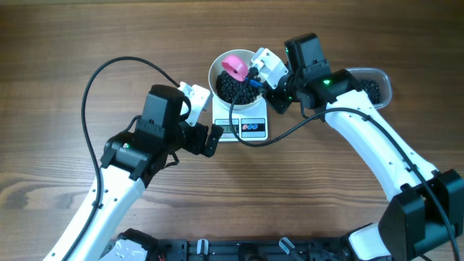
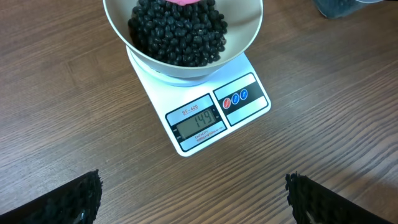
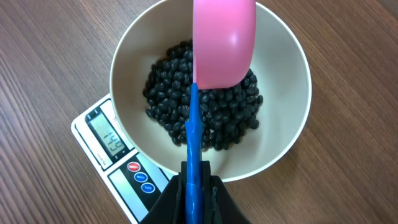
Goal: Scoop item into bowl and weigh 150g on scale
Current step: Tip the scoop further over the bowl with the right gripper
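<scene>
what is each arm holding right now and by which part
Right tool grips the pink scoop by its blue handle; left tool is open, empty.

The left arm (image 1: 109,201) and right arm (image 1: 377,143) are smooth white tubular links joined by boxy black joint housings, each trailing a thin black cable (image 1: 130,59). A small green light (image 1: 326,81) glows on the right arm's black housing, beside a white angular camera mount (image 1: 267,67). The left gripper (image 2: 193,202) has black, rough-textured finger pads (image 2: 65,199).
</scene>
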Available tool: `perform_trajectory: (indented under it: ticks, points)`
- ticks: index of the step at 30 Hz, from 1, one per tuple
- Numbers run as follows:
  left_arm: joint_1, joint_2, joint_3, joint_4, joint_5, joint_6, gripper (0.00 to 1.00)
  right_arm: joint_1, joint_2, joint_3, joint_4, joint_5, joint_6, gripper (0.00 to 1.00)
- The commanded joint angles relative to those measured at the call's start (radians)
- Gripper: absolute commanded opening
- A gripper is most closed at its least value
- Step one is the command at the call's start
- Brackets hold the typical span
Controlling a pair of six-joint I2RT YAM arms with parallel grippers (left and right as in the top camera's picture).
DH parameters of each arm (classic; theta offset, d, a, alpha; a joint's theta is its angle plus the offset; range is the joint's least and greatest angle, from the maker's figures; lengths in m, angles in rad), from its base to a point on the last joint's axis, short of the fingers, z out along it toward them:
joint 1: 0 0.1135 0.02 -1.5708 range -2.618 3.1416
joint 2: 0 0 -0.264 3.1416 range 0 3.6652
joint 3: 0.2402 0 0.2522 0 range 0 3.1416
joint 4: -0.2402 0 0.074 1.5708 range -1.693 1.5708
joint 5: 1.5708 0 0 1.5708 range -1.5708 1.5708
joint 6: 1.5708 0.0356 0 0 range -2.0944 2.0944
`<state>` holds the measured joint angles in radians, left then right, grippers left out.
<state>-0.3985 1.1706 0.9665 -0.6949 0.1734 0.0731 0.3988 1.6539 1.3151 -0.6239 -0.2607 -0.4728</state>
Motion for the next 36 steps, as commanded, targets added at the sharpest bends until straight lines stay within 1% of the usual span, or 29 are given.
perform_trajectory:
  ticks: [1, 7, 31, 34, 36]
  points:
    - [-0.005, 0.002, -0.005, 0.003, 0.016, 0.001, 1.0, 0.001, -0.023, 0.006, 0.001, -0.026, 0.068, 0.04]
    - [-0.005, 0.002, -0.005, 0.003, 0.016, 0.001, 1.0, 0.001, -0.023, 0.006, 0.002, -0.058, 0.11, 0.04]
    - [-0.005, 0.002, -0.005, 0.003, 0.016, 0.002, 1.0, 0.001, -0.023, 0.006, 0.002, -0.058, 0.111, 0.04]
    - [-0.005, 0.002, -0.005, 0.003, 0.016, 0.001, 1.0, 0.001, -0.024, 0.006, 0.009, -0.058, 0.15, 0.04]
    - [-0.005, 0.002, -0.005, 0.003, 0.016, 0.001, 1.0, -0.002, -0.026, 0.006, 0.022, -0.058, 0.224, 0.04]
